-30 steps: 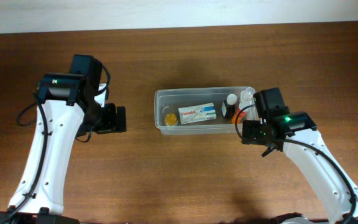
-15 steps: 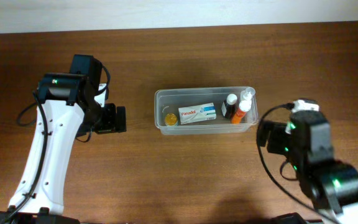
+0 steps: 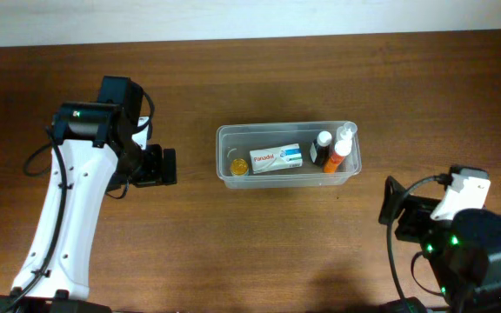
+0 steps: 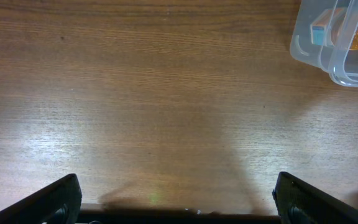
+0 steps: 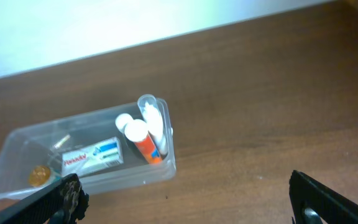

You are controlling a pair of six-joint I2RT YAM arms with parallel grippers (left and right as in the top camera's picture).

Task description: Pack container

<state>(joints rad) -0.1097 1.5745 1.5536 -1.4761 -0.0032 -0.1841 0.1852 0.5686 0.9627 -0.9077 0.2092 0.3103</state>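
Observation:
The container (image 3: 285, 129) is a long clear tub at the table's middle. In it lie a white medicine box (image 3: 275, 159), a small yellow round piece (image 3: 237, 166), a dark bottle with a white cap (image 3: 321, 148) and an orange spray bottle (image 3: 338, 152). My left gripper (image 3: 169, 166) is open and empty, left of the tub; the left wrist view shows its fingers (image 4: 178, 205) wide apart and the tub's corner (image 4: 319, 53) at the top right. My right gripper (image 3: 391, 209) is open and empty, front right of the tub; the right wrist view shows its fingers (image 5: 188, 202) apart and the tub (image 5: 166, 134) beyond them.
Bare brown wood table (image 3: 259, 252) surrounds the tub. A pale wall edge (image 3: 250, 17) runs along the far side of the table. Black cables hang beside both arms.
My right arm has pulled back from the tub's right end toward the front right. The orange spray bottle now lies uncovered in the tub. The left arm has not moved.

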